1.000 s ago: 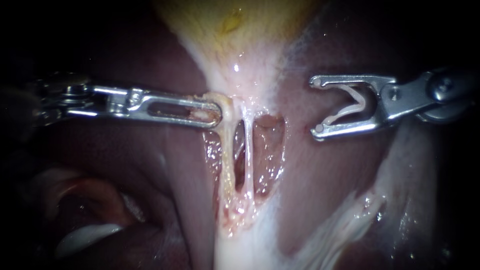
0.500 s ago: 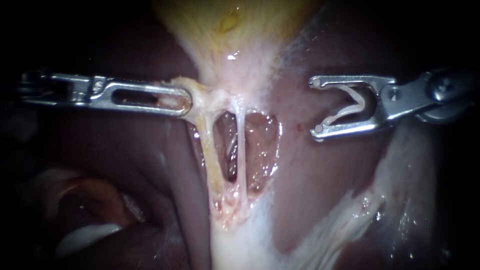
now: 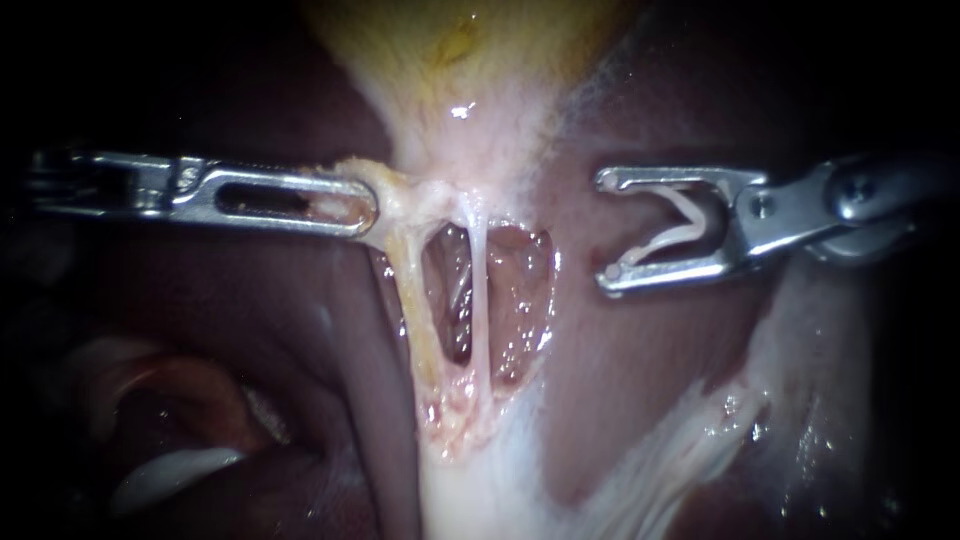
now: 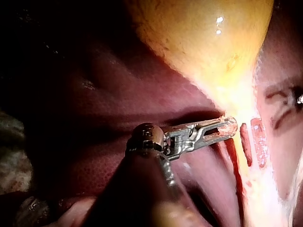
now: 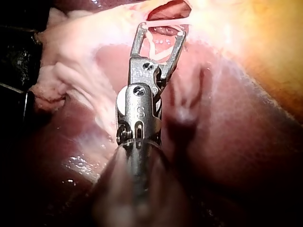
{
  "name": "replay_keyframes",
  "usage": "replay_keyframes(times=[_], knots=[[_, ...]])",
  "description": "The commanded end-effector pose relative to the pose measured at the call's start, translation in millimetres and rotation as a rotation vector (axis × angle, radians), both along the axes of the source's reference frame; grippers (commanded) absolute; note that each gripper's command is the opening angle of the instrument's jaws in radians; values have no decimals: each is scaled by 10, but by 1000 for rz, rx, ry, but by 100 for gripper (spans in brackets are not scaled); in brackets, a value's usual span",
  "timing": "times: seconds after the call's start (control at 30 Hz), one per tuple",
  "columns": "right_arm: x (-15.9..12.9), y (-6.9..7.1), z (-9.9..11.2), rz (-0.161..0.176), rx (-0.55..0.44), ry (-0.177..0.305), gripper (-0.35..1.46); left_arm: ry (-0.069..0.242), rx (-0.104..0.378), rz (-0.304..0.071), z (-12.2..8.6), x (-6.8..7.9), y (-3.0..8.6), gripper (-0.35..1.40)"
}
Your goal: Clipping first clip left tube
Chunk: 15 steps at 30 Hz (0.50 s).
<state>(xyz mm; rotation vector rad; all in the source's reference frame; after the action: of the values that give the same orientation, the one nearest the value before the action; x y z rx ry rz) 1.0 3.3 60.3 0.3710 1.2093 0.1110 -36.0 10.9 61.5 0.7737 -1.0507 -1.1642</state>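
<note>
Nothing is clipped yet, by the look of it: the left tube (image 3: 412,300) is bare along its whole visible run. The clip (image 3: 662,243) sits in the right instrument (image 3: 603,228), well off to the side over the liver (image 3: 640,360), and the thinner right tube (image 3: 478,290) lies between it and its target. So the approach, the straddling of the tube and the squeeze all seem left to do. Nearest the endoscope, a broad white band of tissue (image 3: 470,500) lies wet and glistening, spreading out over the liver's surface. Beyond it the two tubes rise side by side. The left one is thicker, yellowish and lumpy, and the right one is a thin, smooth white thread. The dark windows (image 3: 520,290) beside them show shiny brown-red liver behind. Level with the tubes' upper ends, the slotted steel jaws of the left instrument (image 3: 370,207) are closed flat on a flap of pale tissue (image 3: 395,190) at the gallbladder's neck, drawing it sideways so the tubes stand taut. Across from it, the right instrument's jaws stand wide apart, with the white, V-shaped, plastic-looking clip seated between them, one leg against each jaw. Farthest back, the gallbladder (image 3: 450,50) swells, mustard-yellow and slick.
</note>
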Motion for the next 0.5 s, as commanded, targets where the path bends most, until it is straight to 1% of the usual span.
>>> replay_keyframes(times=[0.03, 0.07, 0.23, 0.5], knots=[[4, -5, 4, 1, 11, -3, 48, 1, -4, 2, 0, 0, 0, -35], [8, -8, 7, 5, 26, -5, 48, 1, -4, 2, -1, 0, 0, -35], [28, -26, 23, -2, 70, -28, 48, 1, -4, 1, -2, -1, -1, -35], [60, -54, 45, -11, 130, -23, 48, 1, -4, 1, -3, -1, -1, -35]])
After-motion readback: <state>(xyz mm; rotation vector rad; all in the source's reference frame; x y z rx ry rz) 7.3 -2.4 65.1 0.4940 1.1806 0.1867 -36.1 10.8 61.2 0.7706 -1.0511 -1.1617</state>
